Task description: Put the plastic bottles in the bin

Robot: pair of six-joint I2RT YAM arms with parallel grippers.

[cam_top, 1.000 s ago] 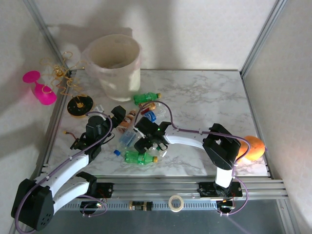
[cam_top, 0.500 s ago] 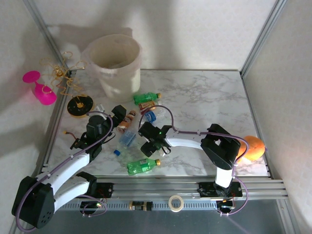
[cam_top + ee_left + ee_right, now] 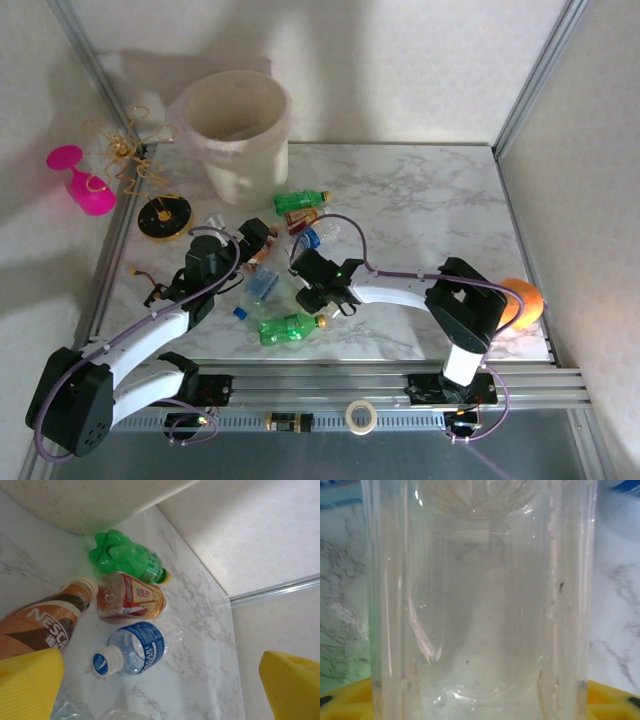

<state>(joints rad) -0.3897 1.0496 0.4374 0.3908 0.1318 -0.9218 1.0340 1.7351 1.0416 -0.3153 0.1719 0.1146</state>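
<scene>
Right wrist: bottle (image 3: 480,600) sits between right jaws; pinched or not, can't tell. Squeeze softly. Left jaws wide apart.

Two green bottles (image 3: 300,201), one bin (image 3: 235,130), one pink glass (image 3: 85,185)

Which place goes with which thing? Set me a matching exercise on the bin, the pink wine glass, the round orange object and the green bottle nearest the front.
Things:
1. bin
2. pink wine glass
3. round orange object
4. front green bottle

Places:
A. by the right edge of the table
B. lying near the table's front edge
C. left of the table, outside its frame
D. at the table's far left corner

Pairs: 1-D, 2-C, 3-A, 4-B
</scene>
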